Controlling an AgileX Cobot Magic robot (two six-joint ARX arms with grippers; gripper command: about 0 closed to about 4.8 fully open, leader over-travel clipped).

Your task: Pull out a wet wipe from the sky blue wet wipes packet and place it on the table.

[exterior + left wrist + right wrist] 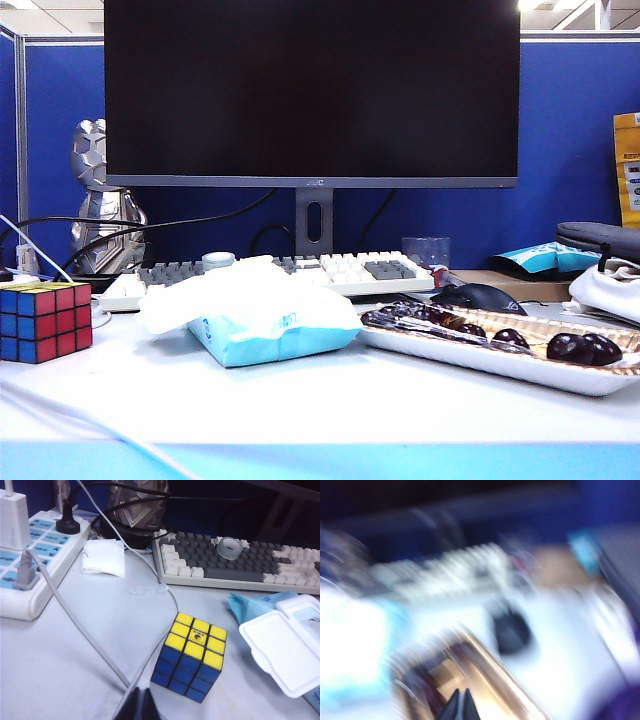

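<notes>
Exterior view shows the soft, pillow-shaped sky blue wet wipes packet point(268, 341) lying on the broad white desk point(330, 400), its long axis running across the view from left to right. The packet's open white lid juts out from the top of the packet, hanging past the packet's left end. In the left wrist view the packet's white hinged plastic lid point(282, 656) stands flipped open. Just left of the packet sits a multicoloured Rubik's cube point(44, 321), close but not touching it; just right lies a long white tray of dark fruit point(500, 350). Behind them are a grey-and-white keyboard point(300, 270) and a large black monitor point(311, 92). Neither gripper appears in the exterior view. The left gripper point(139, 705) hangs over the desk beside the cube, its dark tips pressed together on nothing, with the packet off to one side and apart from it. The right gripper point(460, 706), seen through heavy blur, has its tips drawn together and empty above the fruit tray, the packet a pale blur well aside.
</notes>
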